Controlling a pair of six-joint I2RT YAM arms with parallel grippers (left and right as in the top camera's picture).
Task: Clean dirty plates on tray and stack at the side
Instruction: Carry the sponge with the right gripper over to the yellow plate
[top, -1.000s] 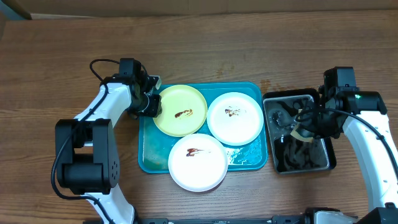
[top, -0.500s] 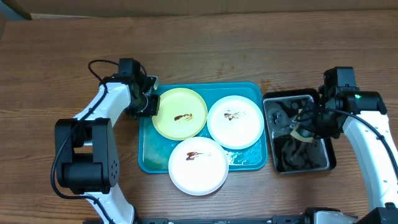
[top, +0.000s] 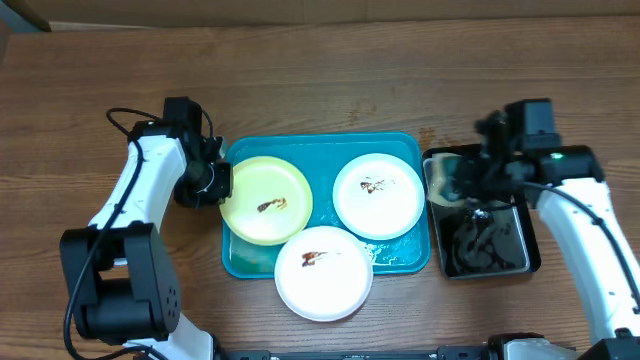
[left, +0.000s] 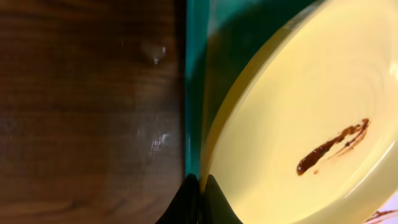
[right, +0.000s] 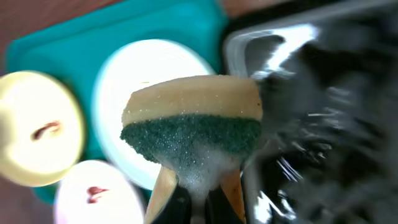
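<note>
Pinching the pale yellow-green plate (top: 265, 200) by its rim at the turquoise tray's (top: 320, 143) left edge, the left gripper (left: 200, 193) is clamped tight. The right gripper (right: 199, 194) squeezes a foamy sponge (right: 193, 118) over the black tray (top: 500, 262). Two smeared white plates (top: 378, 195) rest on the turquoise tray.

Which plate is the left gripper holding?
The yellow-green plate, leftmost on the tray: the left gripper pinches its rim. Both white plates lie untouched.
</note>
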